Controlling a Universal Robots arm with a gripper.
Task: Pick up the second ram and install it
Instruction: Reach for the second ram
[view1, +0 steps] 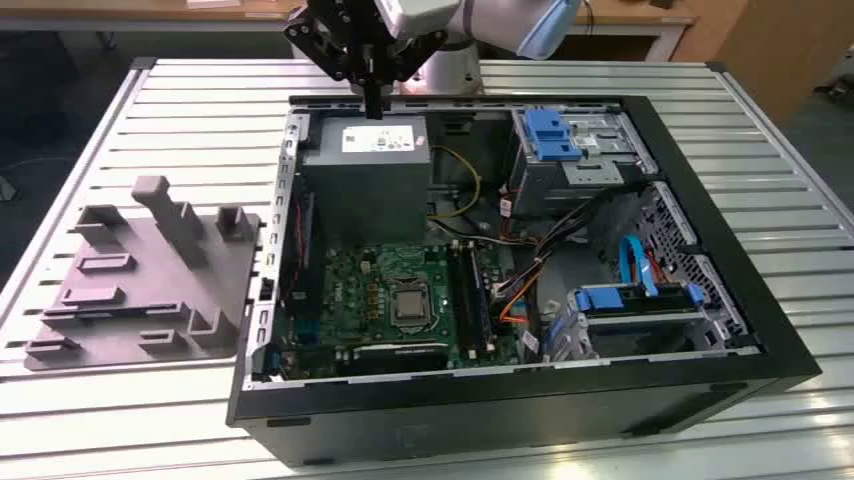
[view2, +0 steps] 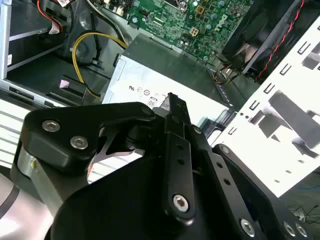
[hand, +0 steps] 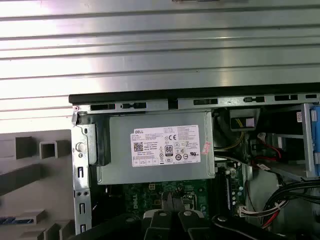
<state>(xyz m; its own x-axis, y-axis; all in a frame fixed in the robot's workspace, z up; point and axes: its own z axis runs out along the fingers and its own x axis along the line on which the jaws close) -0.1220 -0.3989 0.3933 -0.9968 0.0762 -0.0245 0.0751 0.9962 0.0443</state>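
Observation:
My gripper (view1: 376, 105) hangs high over the back of the open computer case (view1: 721, 330), just above the grey power-supply box (view1: 363, 150). Its fingers are shut together into a thin dark tip with nothing long sticking out of them. In the second wrist view the gripper (view2: 175, 102) points at the box's white label (view2: 145, 90). In the first wrist view the gripper (hand: 172, 207) sits over the green motherboard (hand: 150, 192). The memory slots (view1: 469, 290) run beside the silver processor socket (view1: 407, 305). The second ram is hidden from me.
A grey plastic tray (view1: 134, 290) with upright posts lies on the slatted table (view1: 174, 110) at the exterior view's left of the case. Blue drive cages (view1: 554, 135) and loose cables (view1: 534, 270) fill the case's other half.

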